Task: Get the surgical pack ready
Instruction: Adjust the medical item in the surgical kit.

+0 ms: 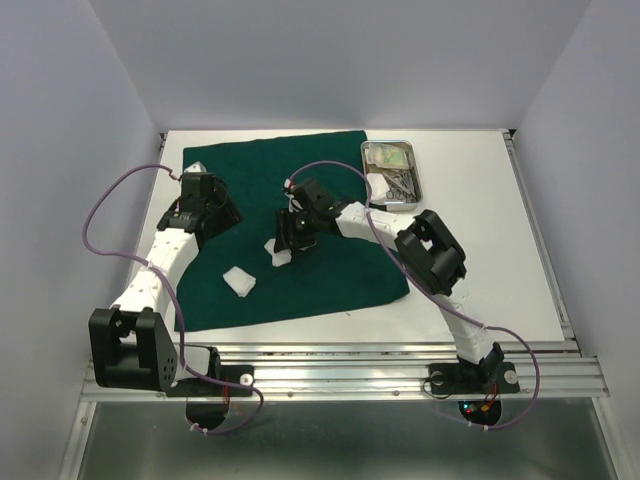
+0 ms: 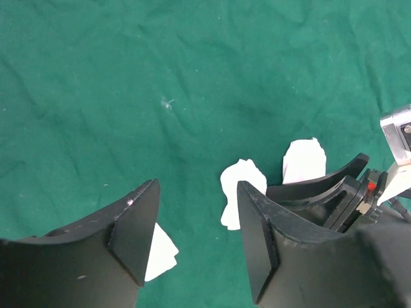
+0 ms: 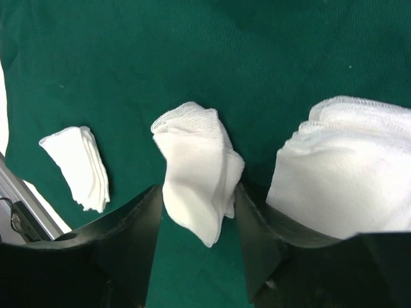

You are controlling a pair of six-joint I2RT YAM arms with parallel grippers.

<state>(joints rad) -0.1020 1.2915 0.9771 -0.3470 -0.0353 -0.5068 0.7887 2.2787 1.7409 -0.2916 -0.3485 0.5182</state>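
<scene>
Top cam: bright, even overhead light. Soft shadows under arms (image 1: 165, 255) on cloth (image 1: 330, 270). Tray (image 1: 392, 172) glints; I can't read contents at this res. Table (image 1: 470, 270) near white, no hard glare.
Wrist cams: cloth sharp, creases clear. Left fingers (image 2: 131, 237) close-up, dark, edges soft, little detail.
Right wrist: gauze (image 3: 347, 173) v. bright, texture washed out toward centre, faint shadow beside it.

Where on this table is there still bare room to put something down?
Bare white table lies right of the steel tray and the right arm. On the green drape, the far strip between left gripper and tray is free, also its near right corner. The middle is crowded with gauze pads and the right gripper.
</scene>
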